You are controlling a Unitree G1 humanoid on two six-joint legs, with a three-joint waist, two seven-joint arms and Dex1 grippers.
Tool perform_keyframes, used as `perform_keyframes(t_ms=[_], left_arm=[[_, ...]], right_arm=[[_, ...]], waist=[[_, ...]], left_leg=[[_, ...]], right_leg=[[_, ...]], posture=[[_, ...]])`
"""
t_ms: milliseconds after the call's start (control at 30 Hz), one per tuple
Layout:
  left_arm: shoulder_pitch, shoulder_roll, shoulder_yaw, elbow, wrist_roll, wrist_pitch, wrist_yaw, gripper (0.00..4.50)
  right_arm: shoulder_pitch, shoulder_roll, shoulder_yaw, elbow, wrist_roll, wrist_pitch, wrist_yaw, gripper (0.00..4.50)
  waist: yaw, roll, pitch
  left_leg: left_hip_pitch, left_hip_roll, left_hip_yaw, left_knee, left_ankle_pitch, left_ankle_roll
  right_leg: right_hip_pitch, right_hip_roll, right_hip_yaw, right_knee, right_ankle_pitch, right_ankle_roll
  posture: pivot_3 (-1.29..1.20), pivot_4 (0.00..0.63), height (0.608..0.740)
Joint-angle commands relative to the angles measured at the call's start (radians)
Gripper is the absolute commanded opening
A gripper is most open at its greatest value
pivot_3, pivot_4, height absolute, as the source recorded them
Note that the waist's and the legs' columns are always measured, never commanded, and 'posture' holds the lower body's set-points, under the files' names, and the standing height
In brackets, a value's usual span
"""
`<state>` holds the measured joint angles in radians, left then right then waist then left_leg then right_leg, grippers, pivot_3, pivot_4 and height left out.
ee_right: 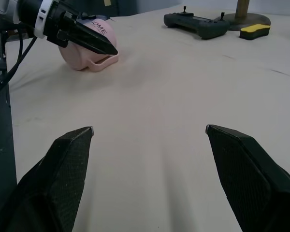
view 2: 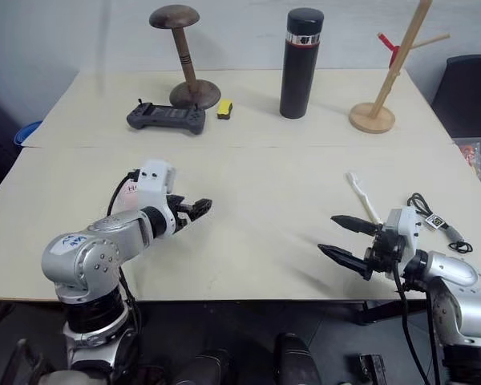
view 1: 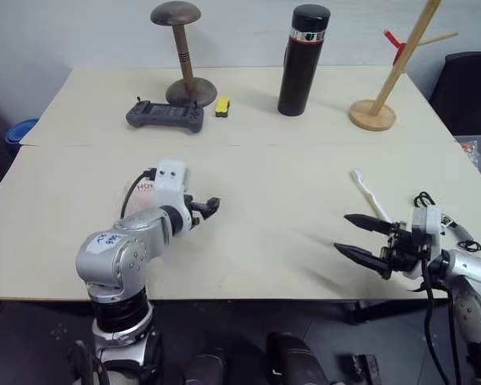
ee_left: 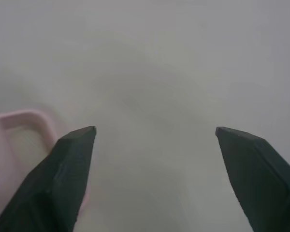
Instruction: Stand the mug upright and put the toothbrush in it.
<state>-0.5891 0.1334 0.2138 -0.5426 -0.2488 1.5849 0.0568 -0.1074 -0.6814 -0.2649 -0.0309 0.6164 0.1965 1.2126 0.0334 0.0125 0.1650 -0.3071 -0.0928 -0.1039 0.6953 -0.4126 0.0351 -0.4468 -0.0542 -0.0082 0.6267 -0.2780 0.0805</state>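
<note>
mug [ee_right: 84, 50]: on its side on table, toothbrush [view 1: 369, 194] outside | left gripper [ee_left: 154, 133]: jaws apart, empty | right gripper [ee_right: 149, 129]: jaws apart, empty

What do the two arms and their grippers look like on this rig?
Both arms are silver-grey metal with rounded joints and white wrist housings. The left gripper and right gripper each carry two black pointed fingers. Black cables run along both forearms; the left upper arm bears a white sticker with blue writing.

Pale table [view 1: 264, 233], pink mug [ee_right: 87, 53], toothbrush [view 1: 367, 191], flask [view 1: 303, 60], controller [view 1: 165, 115], wooden stands
</note>
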Motion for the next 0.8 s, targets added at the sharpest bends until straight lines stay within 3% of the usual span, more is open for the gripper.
perform_keyframes(t_ms=[33,367,533,633,800], left_arm=[[-0.024,0.014,0.003,-0.040,0.048,0.026,0.030,4.46],[0.025,0.040,0.078,0.077,0.116,0.030,0.033,4.46],[0.041,0.125,0.090,0.199,0.092,0.029,-0.043,4.46],[0.034,0.189,0.068,0.241,0.070,0.011,-0.101,3.97],[0.017,0.259,0.047,0.261,0.039,-0.039,-0.173,2.50]], right_arm=[[-0.016,-0.006,0.002,0.010,0.003,-0.013,0.021,3.91],[-0.032,0.009,0.046,-0.018,0.026,0.009,0.062,3.91],[-0.032,0.033,0.074,-0.093,0.052,0.027,0.054,3.91],[-0.036,0.066,0.077,-0.099,0.033,-0.025,0.050,3.91],[-0.019,0.095,0.072,-0.106,0.025,-0.084,0.054,3.91]], waist=[[0.003,0.000,0.000],[0.015,0.000,0.000],[0.015,0.000,-0.001],[0.013,0.000,-0.001],[0.013,0.000,-0.001]], left_leg=[[0.000,0.000,0.000,0.000,0.000,0.000],[0.000,0.000,0.000,0.001,0.000,-0.001],[0.000,0.000,0.000,0.002,-0.001,-0.001],[0.002,0.000,0.000,0.001,-0.001,-0.002],[0.002,0.000,0.000,0.001,-0.001,-0.002]], right_leg=[[0.000,0.000,0.000,0.000,0.000,0.000],[0.000,0.000,-0.001,0.000,0.000,0.000],[0.000,0.000,-0.001,0.000,0.000,0.000],[0.001,0.000,-0.001,0.001,0.000,0.000],[0.001,0.000,-0.001,0.001,0.000,0.000]], posture=[[0.00,0.150,0.740],[0.00,0.150,0.740],[0.00,0.150,0.740],[0.00,0.150,0.740],[0.00,0.150,0.740]])
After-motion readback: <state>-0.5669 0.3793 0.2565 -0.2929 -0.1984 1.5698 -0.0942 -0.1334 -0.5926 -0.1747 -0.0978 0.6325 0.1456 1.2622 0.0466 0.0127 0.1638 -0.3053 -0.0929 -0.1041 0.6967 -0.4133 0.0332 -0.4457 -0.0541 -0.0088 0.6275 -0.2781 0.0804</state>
